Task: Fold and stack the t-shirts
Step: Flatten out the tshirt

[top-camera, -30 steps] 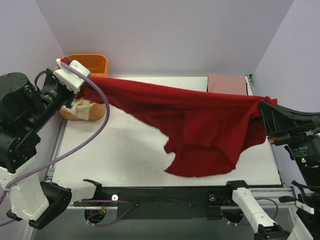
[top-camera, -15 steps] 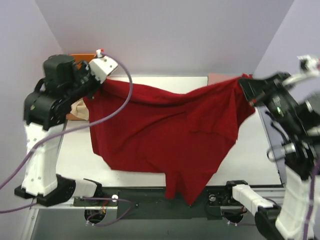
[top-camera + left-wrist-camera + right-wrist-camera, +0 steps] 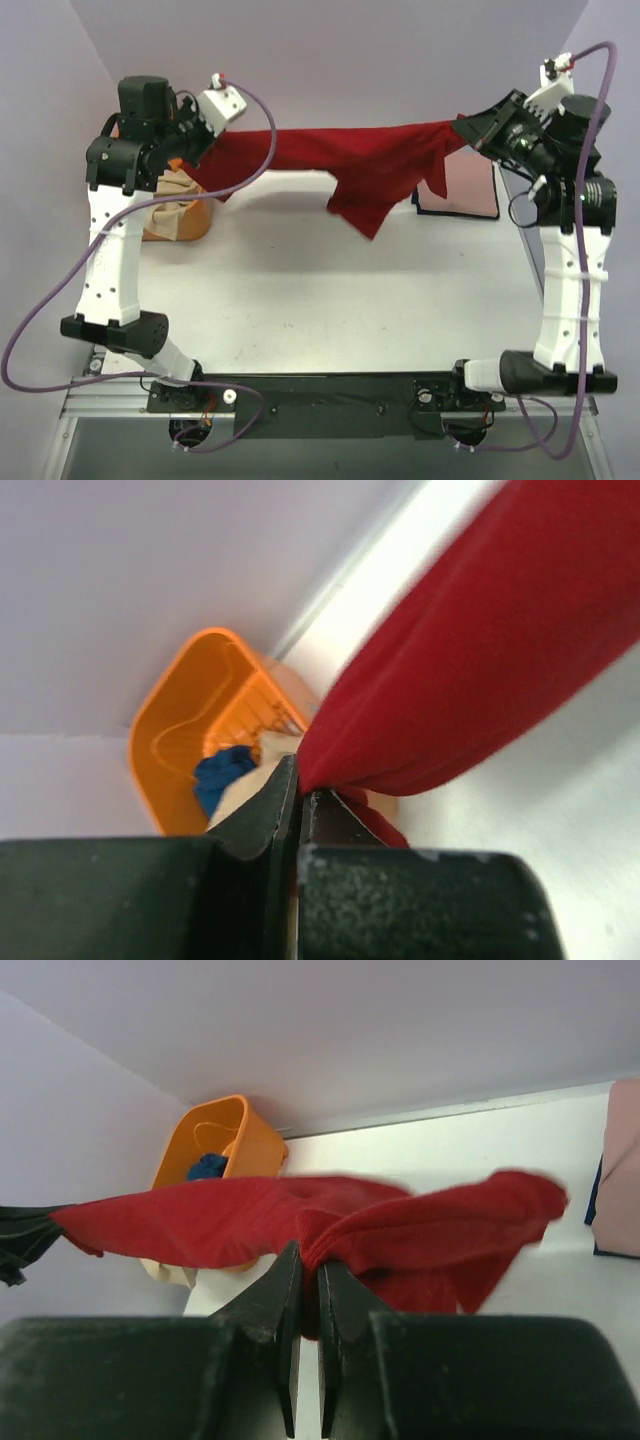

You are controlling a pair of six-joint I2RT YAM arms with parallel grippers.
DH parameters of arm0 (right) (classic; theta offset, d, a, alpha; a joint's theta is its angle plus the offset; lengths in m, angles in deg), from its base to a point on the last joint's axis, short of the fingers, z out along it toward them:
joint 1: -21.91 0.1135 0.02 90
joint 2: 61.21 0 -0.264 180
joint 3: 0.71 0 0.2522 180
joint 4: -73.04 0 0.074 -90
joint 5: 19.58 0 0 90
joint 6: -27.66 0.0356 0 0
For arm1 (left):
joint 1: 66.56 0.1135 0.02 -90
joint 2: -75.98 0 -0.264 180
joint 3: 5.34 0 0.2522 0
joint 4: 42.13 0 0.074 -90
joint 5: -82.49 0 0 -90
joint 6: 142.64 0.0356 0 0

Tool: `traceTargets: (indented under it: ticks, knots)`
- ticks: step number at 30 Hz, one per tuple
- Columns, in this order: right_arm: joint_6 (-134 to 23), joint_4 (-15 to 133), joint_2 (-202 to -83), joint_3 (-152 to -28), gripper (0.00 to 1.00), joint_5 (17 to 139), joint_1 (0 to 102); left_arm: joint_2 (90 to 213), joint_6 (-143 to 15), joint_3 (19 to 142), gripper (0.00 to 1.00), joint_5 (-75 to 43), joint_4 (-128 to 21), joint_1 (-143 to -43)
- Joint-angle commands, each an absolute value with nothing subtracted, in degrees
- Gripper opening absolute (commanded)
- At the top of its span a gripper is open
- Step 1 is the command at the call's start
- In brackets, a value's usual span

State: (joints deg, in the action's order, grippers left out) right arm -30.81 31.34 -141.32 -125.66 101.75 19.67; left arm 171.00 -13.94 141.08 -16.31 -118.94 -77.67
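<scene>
Top external view: the dark red t-shirt [image 3: 340,158] is held up above the white table [image 3: 300,290], stretched as a sagging band between the two raised arms. Its left end is pinched by the left gripper [image 3: 197,158], which is clenched on the cloth above the far-left corner. Its right end is clamped by the right gripper [image 3: 462,128], likewise closed tight on the fabric, high at the far right. A loose part of the shirt hangs down from the band right of the middle and ends in a pointed tip; whether that tip touches the table cannot be told.

In the left wrist view, the two dark fingers are pressed together with a fold of the red cloth caught between their tips. In the right wrist view, the same is shown at the other end, with a bunched edge of the shirt trapped between closed jaws and the rest running away to the left.

An orange basket [image 3: 190,222] is set at the far-left corner, partly hidden by the left arm. A blue t-shirt [image 3: 220,775] is seen inside it, and a beige t-shirt [image 3: 172,190] is draped over its rim. At the far right of the table, a dusty pink t-shirt [image 3: 468,185] is laid flat on a navy t-shirt [image 3: 593,1215], of which only a dark edge is exposed.
</scene>
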Motion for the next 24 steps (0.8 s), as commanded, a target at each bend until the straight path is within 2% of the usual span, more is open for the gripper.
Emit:
traceTargets:
  ticks: [1, 6, 7, 8, 9, 10, 11, 12, 13, 15, 19, 22, 24]
  knots:
    - [-30.1, 35.9, -130.7, -114.2, 0.0, 105.8, 19.4, 162.2, -5.0, 126.2, 0.0, -28.3, -120.6, -78.2]
    - [-28.6, 37.8, -124.6, -91.1, 0.0, 106.7, 19.4, 160.7, 10.9, 110.3, 0.0, -35.2, -127.3, -78.3]
    - [-28.2, 39.1, -124.3, -88.2, 0.0, 106.5, 19.4, 161.1, 13.4, 105.7, 0.02, -35.5, -127.3, -78.5]
    - [-27.6, 39.9, -124.2, -83.7, 0.0, 105.8, 19.5, 161.5, 13.7, 103.6, 0.08, -35.0, -126.0, -78.7]
    - [-26.5, 41.9, -124.4, -81.0, 0.0, 105.8, 19.5, 162.5, 12.1, 99.2, 0.22, -33.4, -121.2, -78.9]
    - [-25.7, 43.4, -125.3, -76.2, 0.0, 105.8, 19.9, 163.2, 10.2, 95.2, 0.32, -31.8, -117.8, -79.1]
    - [-23.5, 47.6, -126.0, -74.3, 0.0, 106.1, 20.1, 164.6, 7.4, 93.9, 0.47, -28.4, -111.6, -79.1]
    - [-21.9, 51.9, -128.1, -70.8, 0.0, 107.1, 20.6, 165.9, 6.3, 92.3, 0.53, -27.0, -109.6, -79.2]
    - [-21.5, 53.1, -129.2, -69.7, 0.0, 108.2, 20.9, 167.8, 4.7, 92.0, 0.63, -24.5, -107.4, -79.2]
    - [-21.7, 54.2, -133.5, -68.6, 0.0, 108.0, 21.1, 169.4, 3.5, 92.4, 0.7, -24.1, -109.0, -79.3]
    - [-23.6, 52.0, -139.4, -70.1, 0.0, 106.5, 21.2, 165.2, 6.2, 87.9, 0.7, -26.6, -113.7, -80.2]
    - [-24.8, 51.5, -141.1, -71.0, 0.0, 106.2, 21.5, 159.3, 8.2, 79.2, 0.54, -25.0, -115.2, -82.5]
    - [-25.5, 50.6, -141.5, -71.4, 0.0, 106.0, 21.5, 156.1, 9.8, 73.8, 0.52, -24.4, -116.4, -83.3]
